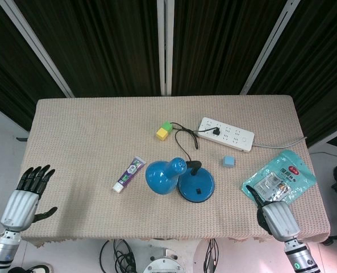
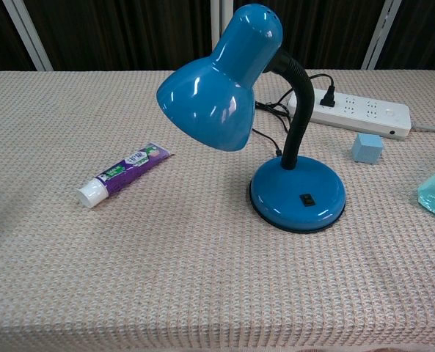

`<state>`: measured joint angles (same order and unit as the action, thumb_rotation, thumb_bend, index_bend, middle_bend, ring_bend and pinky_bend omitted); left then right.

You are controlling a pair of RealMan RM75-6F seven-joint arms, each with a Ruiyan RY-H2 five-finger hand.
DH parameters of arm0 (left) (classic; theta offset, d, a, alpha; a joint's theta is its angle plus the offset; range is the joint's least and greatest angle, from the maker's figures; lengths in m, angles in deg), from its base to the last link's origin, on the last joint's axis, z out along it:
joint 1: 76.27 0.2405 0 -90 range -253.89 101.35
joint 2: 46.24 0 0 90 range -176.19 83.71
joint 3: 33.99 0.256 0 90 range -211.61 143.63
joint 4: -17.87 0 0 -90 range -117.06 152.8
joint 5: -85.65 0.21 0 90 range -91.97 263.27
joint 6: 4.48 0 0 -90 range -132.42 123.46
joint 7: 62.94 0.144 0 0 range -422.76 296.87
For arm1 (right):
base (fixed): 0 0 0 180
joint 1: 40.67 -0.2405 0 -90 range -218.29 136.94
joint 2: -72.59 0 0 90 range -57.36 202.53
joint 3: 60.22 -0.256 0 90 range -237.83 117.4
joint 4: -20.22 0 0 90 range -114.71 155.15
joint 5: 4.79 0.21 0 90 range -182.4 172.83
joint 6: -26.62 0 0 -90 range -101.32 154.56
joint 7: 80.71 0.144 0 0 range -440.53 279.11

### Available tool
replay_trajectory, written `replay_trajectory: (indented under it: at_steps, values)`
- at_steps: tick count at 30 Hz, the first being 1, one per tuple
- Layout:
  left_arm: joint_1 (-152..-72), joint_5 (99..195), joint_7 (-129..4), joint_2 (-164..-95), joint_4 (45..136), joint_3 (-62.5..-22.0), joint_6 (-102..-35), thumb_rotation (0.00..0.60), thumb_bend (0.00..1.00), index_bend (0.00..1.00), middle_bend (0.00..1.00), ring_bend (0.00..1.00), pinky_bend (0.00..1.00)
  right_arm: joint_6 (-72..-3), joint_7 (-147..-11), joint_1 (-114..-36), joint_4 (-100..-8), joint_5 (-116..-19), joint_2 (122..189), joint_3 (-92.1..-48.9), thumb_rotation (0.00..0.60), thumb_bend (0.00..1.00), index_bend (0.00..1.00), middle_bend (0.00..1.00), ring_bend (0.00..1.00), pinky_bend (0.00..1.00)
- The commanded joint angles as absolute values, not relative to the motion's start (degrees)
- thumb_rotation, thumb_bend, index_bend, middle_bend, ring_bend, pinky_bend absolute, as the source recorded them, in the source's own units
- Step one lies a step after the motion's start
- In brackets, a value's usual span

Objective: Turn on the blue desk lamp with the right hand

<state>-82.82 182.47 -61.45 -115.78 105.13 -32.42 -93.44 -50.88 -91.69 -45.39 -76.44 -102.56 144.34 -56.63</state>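
The blue desk lamp stands mid-table: its shade (image 1: 163,176) leans left and its round base (image 1: 195,186) carries a small black switch (image 2: 306,198). The lamp is unlit. My right hand (image 1: 276,219) is at the table's front edge, right of the base and just below the teal packet (image 1: 279,182). One dark finger points up-left over the packet's near corner, the others are curled in, and it holds nothing. My left hand (image 1: 21,199) hovers off the front left corner with its fingers spread and nothing in it. Neither hand shows in the chest view.
A purple toothpaste tube (image 1: 128,174) lies left of the lamp. Behind the lamp are a white power strip (image 1: 226,133) with the lamp's black cord plugged in, a small blue cube (image 1: 229,161) and a yellow-green block (image 1: 163,131).
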Motion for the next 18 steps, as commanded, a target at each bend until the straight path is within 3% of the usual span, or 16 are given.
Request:
replay_trajectory:
  at_steps: [1, 10, 18]
  values:
    - [-82.9, 182.3, -61.6, -115.9, 104.9, -32.4, -93.3, 0.6, 0.03, 0.04, 0.01, 0.0, 0.0, -45.5, -94.6, -47.9, -78.4, -99.9, 146.3, -56.6, 0.6, 0.79, 0.0, 0.86, 0.76, 0.82]
    - [-82.9, 182.3, -62.1, -115.9, 104.5, -32.4, -93.3, 0.6, 0.03, 0.04, 0.01, 0.0, 0.0, -34.5, -103.2, -53.8, -81.4, -90.1, 150.6, -59.9, 0.6, 0.78, 0.0, 0.86, 0.76, 0.82]
    - [-82.9, 182.2, -62.2, -115.9, 104.4, -32.4, -93.4, 0.6, 0.03, 0.04, 0.01, 0.0, 0.0, -30.4, -108.3, -57.3, -83.0, -84.6, 153.2, -60.8, 0.6, 0.78, 0.0, 0.86, 0.76, 0.82]
